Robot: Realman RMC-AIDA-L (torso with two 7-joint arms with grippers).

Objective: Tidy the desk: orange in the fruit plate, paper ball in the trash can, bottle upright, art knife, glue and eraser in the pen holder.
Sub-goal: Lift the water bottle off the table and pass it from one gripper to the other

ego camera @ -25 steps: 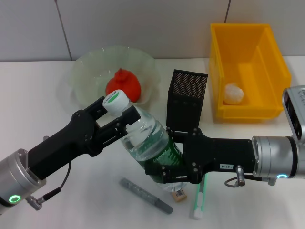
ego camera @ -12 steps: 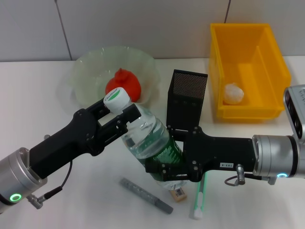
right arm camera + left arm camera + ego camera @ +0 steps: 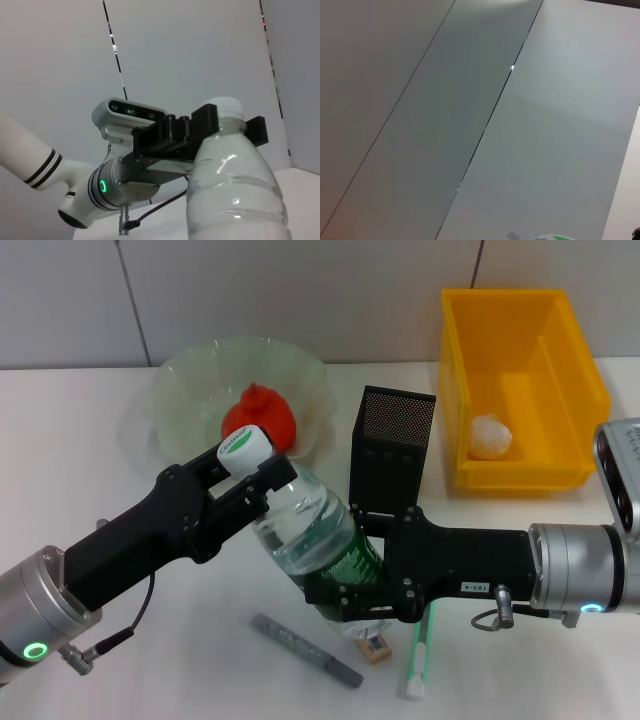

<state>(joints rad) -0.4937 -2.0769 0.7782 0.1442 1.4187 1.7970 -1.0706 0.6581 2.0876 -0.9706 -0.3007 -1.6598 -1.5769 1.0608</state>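
Compared with a second ago, the left gripper, clamped on the neck of the water bottle, has closed slightly; the bottle remains tilted. The right gripper grips the bottle's base at mid-worktop. Righting is judged incomplete. White worktop, grey panelled wall behind.

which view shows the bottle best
The head view: the whole bottle shows, tilted, with the left gripper at its neck under the cap and the right gripper around its lower body. The right wrist view shows only its upper half and the left gripper's fingers. The left wrist view catches just a sliver of the cap.
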